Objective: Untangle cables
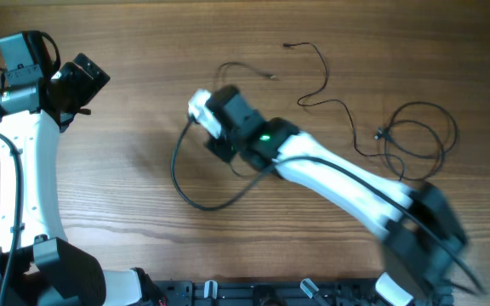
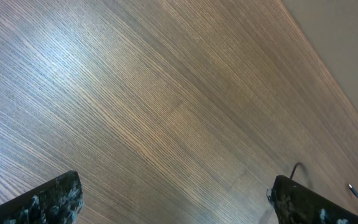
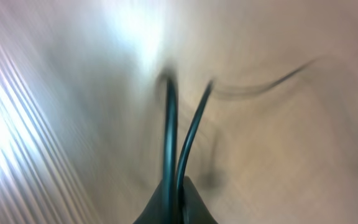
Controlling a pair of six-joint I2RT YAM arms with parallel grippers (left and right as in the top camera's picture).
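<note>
Black thin cords (image 1: 325,72): loops right, doubled strand (image 3: 169,137) centre.
Right gripper (image 3: 174,205): clamped on strand.
Left gripper (image 2: 179,199): spread, empty.
Technique: suggest fast, raised pull.

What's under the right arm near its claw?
A thin black cable loops across the table and slips beneath the right arm; its course underneath is covered.

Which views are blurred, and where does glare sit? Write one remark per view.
Overhead: evenly lit and sharp, except the right arm smeared at its lower end. Left wrist: crisp wood grain on the table, with a pale sheen upper left. Right wrist: heavily blurred, white glare at left and top; the cable in the jaws is soft.
</note>
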